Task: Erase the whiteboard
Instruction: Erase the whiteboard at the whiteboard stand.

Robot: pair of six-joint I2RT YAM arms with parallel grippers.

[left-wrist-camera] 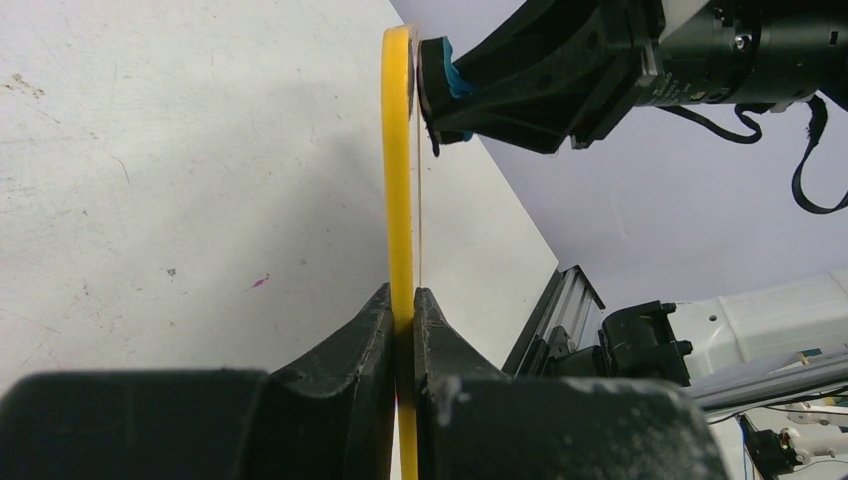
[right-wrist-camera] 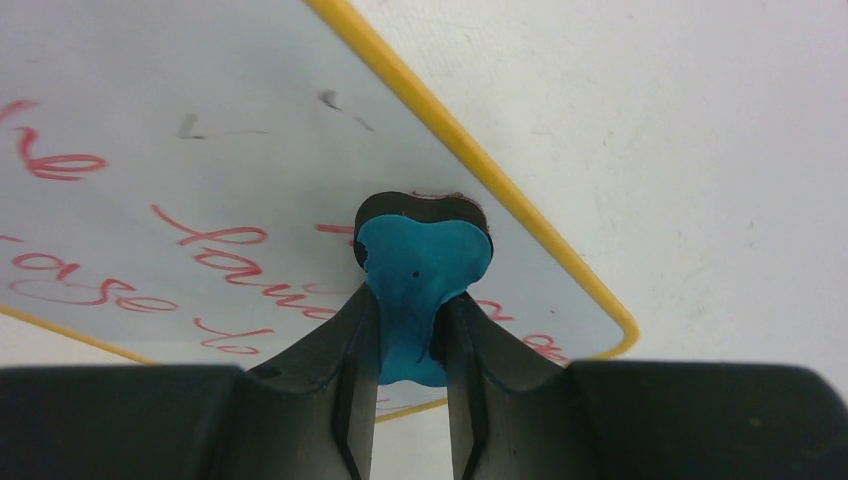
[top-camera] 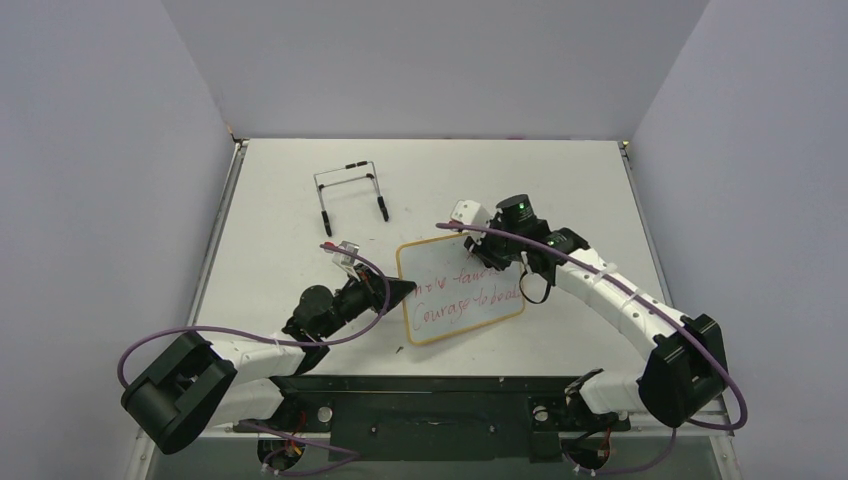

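Note:
The whiteboard (top-camera: 462, 290), white with a yellow frame and red handwriting, is held up over the table's middle. My left gripper (top-camera: 408, 290) is shut on its left edge; in the left wrist view the yellow frame (left-wrist-camera: 398, 170) stands edge-on between the jaws of that gripper (left-wrist-camera: 403, 305). My right gripper (top-camera: 500, 262) is shut on the blue bone-shaped eraser (right-wrist-camera: 420, 280), whose black felt end presses on the board's writing (right-wrist-camera: 215, 240) near the right side. The eraser also shows in the left wrist view (left-wrist-camera: 445, 75), against the board's face.
A silver wire easel stand (top-camera: 350, 190) lies on the table at the back left. The table (top-camera: 560, 180) is white with walls on three sides. A black rail (top-camera: 430, 395) runs along the near edge between the arm bases.

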